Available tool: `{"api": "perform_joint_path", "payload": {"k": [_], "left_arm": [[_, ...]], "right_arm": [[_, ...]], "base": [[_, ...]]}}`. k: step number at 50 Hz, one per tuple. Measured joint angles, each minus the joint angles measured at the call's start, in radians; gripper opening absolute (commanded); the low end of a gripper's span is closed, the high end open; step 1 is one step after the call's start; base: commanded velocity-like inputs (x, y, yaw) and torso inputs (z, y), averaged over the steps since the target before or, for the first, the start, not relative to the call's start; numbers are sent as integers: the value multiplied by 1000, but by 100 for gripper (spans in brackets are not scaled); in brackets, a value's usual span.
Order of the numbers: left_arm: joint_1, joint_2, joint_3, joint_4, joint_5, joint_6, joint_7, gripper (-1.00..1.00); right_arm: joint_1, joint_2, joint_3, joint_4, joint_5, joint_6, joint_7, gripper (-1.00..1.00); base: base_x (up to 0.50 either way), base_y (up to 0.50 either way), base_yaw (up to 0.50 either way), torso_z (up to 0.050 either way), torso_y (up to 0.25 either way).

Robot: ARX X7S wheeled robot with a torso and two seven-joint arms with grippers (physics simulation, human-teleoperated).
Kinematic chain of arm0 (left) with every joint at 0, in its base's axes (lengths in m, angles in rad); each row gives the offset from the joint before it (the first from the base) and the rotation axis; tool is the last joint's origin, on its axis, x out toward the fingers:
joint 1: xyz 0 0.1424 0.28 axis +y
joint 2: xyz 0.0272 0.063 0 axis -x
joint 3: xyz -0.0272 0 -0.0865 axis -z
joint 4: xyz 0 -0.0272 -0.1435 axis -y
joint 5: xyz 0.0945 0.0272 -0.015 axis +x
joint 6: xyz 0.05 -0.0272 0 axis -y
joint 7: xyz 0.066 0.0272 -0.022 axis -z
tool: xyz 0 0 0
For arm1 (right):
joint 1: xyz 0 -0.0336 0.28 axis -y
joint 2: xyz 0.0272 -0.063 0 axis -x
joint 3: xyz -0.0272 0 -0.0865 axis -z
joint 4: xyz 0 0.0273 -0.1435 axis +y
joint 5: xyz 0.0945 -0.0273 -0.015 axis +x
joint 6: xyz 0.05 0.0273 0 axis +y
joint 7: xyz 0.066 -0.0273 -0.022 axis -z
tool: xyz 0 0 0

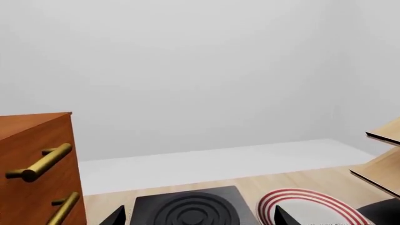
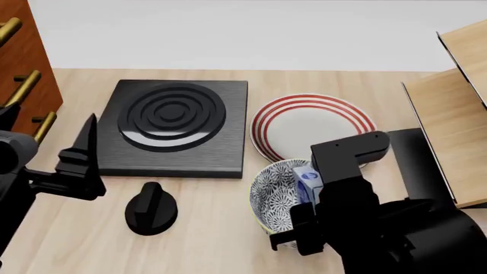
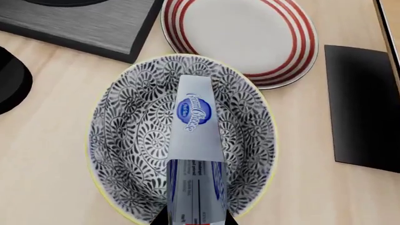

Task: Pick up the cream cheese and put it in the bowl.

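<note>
I see the right gripper [image 3: 195, 220] gripping the cheese [image 3: 195, 126] directly above the bowl [image 3: 125, 140]. Released tilted, it may tip over the rim onto the worktop [image 3: 50, 154].

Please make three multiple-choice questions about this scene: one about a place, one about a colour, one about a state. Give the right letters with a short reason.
1. Where is the cream cheese?
A. over the bowl
B. on the stove plate
C. on the plate

2. What colour are the rings on the plate?
A. blue
B. red
C. green

3. What is the right gripper doing?
A. hanging open
B. holding a knob
C. holding the box

Answers:
1 A, the box shows against the inside of the bowl.
2 B, red rings circle the white plate.
3 C, the box stands out from between its fingers.
</note>
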Motion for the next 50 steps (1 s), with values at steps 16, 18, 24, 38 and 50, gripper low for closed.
{"api": "perform_joint_path", "payload": {"k": [16, 18, 24, 38, 50], "left_arm": [[7, -9, 4, 1, -7, 5, -9, 100], [8, -10, 6, 2, -8, 6, -10, 100], [10, -12, 10, 1, -10, 9, -13, 100], [12, -18, 15, 7, -18, 8, -21, 100], [15, -23, 18, 11, -25, 8, -27, 100]], "right_arm": [[10, -27, -43, 60, -28, -29, -30, -100], [10, -29, -45, 60, -27, -28, -30, -100], [11, -31, -48, 61, -26, -28, -31, -100], [14, -31, -51, 61, -24, -28, -27, -100], [21, -27, -45, 51, -27, -20, -19, 100]], "base": [[0, 0, 0, 0, 1], [0, 0, 0, 0, 0], [0, 0, 0, 0, 2], [0, 0, 0, 1, 0], [0, 0, 0, 0, 1]]}}
